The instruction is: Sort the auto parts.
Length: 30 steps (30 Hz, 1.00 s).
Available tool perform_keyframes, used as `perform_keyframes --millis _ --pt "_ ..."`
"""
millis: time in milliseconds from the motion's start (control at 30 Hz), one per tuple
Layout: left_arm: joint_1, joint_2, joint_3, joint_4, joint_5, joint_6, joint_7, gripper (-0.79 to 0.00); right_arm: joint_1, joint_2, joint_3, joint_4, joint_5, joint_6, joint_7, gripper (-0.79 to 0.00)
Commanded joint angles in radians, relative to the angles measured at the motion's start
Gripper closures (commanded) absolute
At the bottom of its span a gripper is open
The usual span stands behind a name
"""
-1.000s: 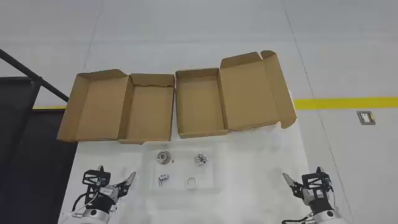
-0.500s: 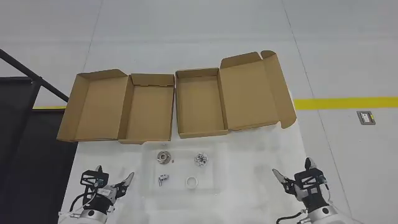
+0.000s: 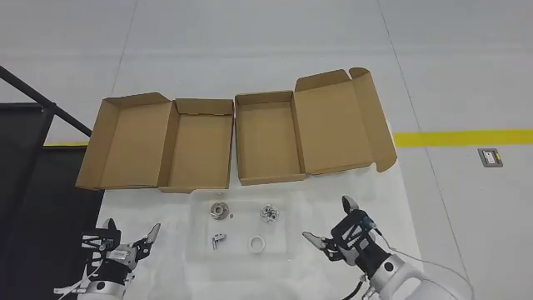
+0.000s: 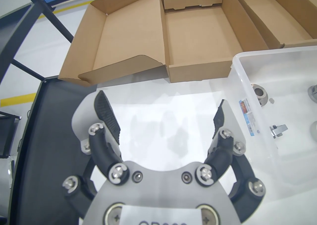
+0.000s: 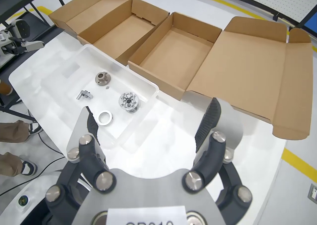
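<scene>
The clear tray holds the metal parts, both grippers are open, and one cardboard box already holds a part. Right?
No: the left cardboard box and right cardboard box are empty, as the right wrist view shows. The clear tray holds the metal parts; left gripper and right gripper are open.

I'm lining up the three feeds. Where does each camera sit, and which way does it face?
Top view: overhead, looking down on boxes, tray, left gripper and right gripper.
Left wrist view: on the left wrist, facing the boxes past the open left gripper.
Right wrist view: on the right wrist, facing tray and boxes past the open right gripper.
Shared: both wrist views show the tray.
</scene>
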Motion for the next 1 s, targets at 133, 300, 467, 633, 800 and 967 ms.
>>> perform_keyframes --millis 133,300,467,633,800,967 --pt "0.0 0.0 0.0 0.0 0.001 0.0 0.0 -0.785 0.0 0.0 0.0 0.0 0.0 0.0 -0.004 -0.785" --pt "-0.01 -0.002 0.009 -0.001 -0.007 -0.003 -0.016 -0.785 0.027 -0.004 -0.049 0.03 0.063 -0.047 -0.024 -0.785" --pt "-0.024 -0.004 0.016 -0.009 -0.003 -0.004 -0.033 -0.785 0.237 -0.033 -0.234 0.166 0.104 -0.028 0.151 -0.785" --pt "-0.028 -0.007 0.015 -0.013 -0.009 0.003 -0.039 -0.785 0.478 -0.08 -0.438 0.318 0.069 0.037 0.356 -0.785" --pt "-0.027 -0.01 0.015 -0.017 -0.021 0.009 -0.044 -0.785 0.632 -0.128 -0.571 0.46 0.067 0.077 0.431 -0.785" --pt "-0.027 -0.01 0.015 -0.017 -0.021 0.009 -0.044 -0.785 0.733 -0.169 -0.65 0.58 0.086 0.092 0.481 -0.785"
